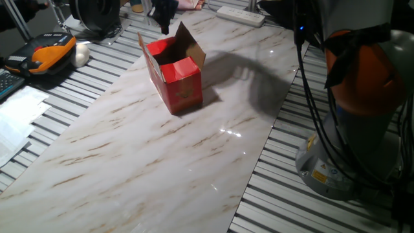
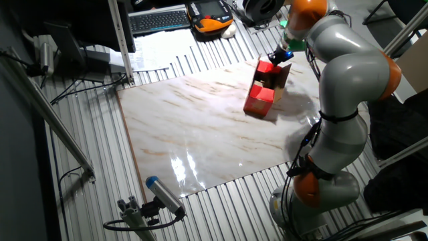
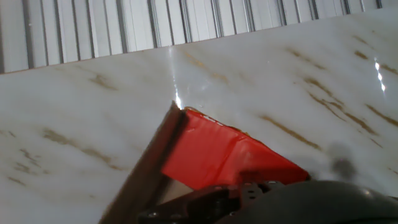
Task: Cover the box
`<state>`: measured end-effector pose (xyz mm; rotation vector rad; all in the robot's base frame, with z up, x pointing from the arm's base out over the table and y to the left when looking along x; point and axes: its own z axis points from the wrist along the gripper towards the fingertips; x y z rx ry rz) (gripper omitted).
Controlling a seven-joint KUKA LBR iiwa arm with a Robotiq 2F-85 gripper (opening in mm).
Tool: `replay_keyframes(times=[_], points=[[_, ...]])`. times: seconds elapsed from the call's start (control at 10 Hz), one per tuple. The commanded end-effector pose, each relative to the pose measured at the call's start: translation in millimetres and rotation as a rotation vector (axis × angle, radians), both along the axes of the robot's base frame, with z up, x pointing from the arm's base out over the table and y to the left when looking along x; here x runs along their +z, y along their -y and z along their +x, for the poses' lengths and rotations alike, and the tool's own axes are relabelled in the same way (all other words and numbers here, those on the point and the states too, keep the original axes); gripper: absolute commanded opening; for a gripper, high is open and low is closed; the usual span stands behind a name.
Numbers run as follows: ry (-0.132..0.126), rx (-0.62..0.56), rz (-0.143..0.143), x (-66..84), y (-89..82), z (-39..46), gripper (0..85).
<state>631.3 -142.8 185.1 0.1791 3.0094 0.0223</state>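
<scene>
Red carton open, flaps up, pincer at its far end

Red cardboard makes up the box, which stands on the marbled tabletop with its top open: one brown-faced flap rises at the back and a side flap stands along the left edge. The pincer hangs just above and behind that raised rear flap, dark and blurred in one fixed view and in plain view below the arm's wrist in the other. From the hand view a red flap and a brown edge lie directly below and in front of the fingers, very close. The pincer is clenched, neither released nor pinching the flap.

Judging from this, the lid is not yet down. The main risk is the light carton sliding or tipping on the glossy surface if the push on the flap goes sideways rather than over the hinge. A flap could also fold inward crookedly, or spring back up once let go, leaving the top gaping. The side flap may snag beneath the main one.

Beneath the pincer the slab is polished, pale with tan veins, and throws back glare. Around it runs a ribbed metal bench. Beyond the pincer sit a power strip, a keyboard and an orange-and-black handset; cables hang by the arm's base.
</scene>
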Motion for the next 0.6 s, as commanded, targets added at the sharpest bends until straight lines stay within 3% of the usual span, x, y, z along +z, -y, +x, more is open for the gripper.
replay_keyframes(times=[0.0,0.2,0.5], points=[[0.021,0.012,0.001,-21.5,3.6,2.1,0.0],[0.042,0.034,0.019,-35.2,10.8,2.5,0.0],[0.048,0.023,0.009,-36.3,8.3,3.6,0.0]])
